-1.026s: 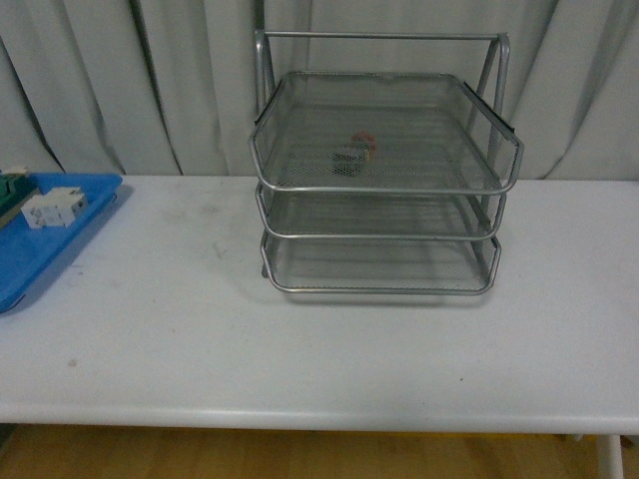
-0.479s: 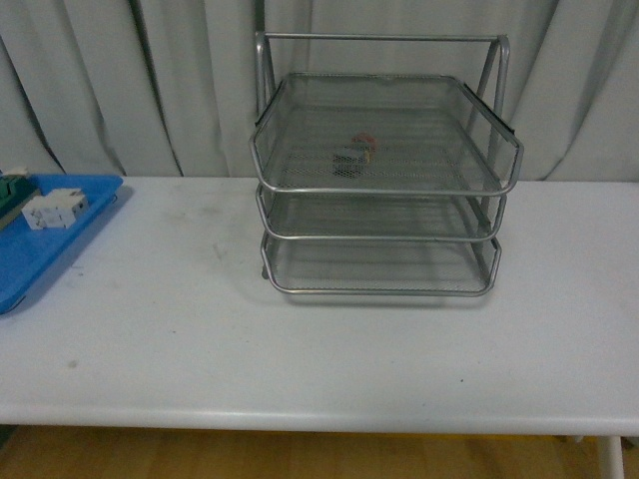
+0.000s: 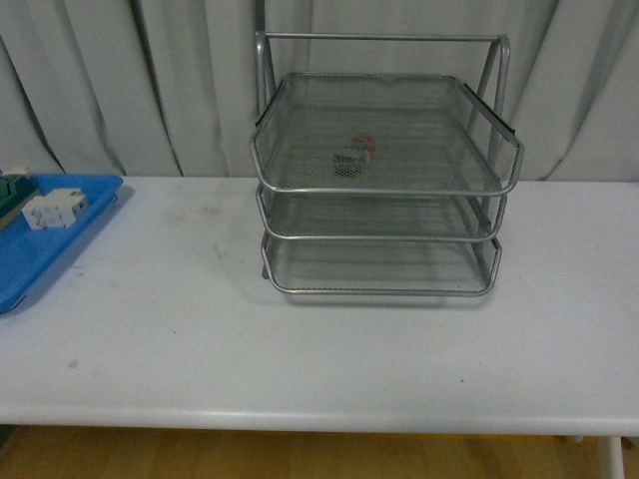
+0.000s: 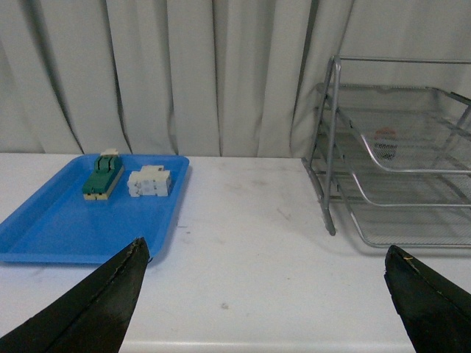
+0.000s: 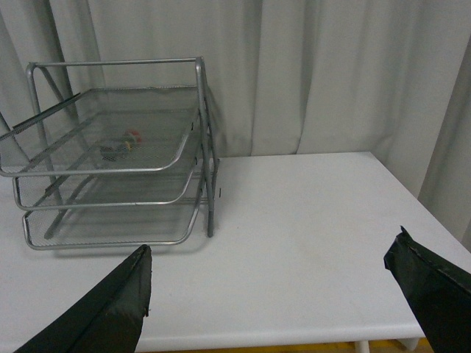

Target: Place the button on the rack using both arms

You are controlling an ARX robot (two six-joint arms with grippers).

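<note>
The silver wire-mesh rack [image 3: 384,185] stands at the back middle of the white table. On its middle tier lies the button [image 3: 357,152], red cap over a dark body; it also shows as the button [image 4: 385,141] and the button [image 5: 125,144] in the wrist views. Neither arm shows in the front view. My left gripper [image 4: 268,254] is open over bare table, between the blue tray and the rack [image 4: 397,147], holding nothing. My right gripper [image 5: 272,254] is open over bare table beside the rack [image 5: 118,154], well apart from it, also holding nothing.
A blue tray [image 3: 35,249] lies at the table's left edge, holding a white terminal block [image 3: 55,208] and a green-and-beige block [image 4: 103,176]. Grey curtains hang behind the table. The table's front edge [image 3: 319,414] runs below the rack.
</note>
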